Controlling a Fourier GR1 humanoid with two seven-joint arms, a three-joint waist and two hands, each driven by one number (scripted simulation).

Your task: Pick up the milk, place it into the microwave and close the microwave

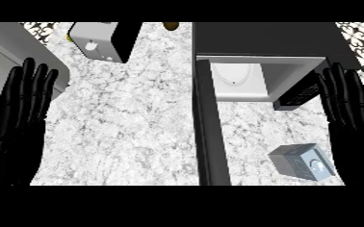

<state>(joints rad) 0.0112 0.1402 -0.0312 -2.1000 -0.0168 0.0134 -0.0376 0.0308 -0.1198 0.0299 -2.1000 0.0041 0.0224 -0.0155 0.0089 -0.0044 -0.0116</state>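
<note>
In the head view, the milk [302, 160] is seen standing on the speckled surface [135, 125], just before the open microwave [245, 79], whose door [211, 125] is swung out so the cavity can be reached. The left hand [27, 101] and right hand [344, 98] are held at the edges, fingers straight, nothing grasped. A toaster [103, 41] is set at the back.
</note>
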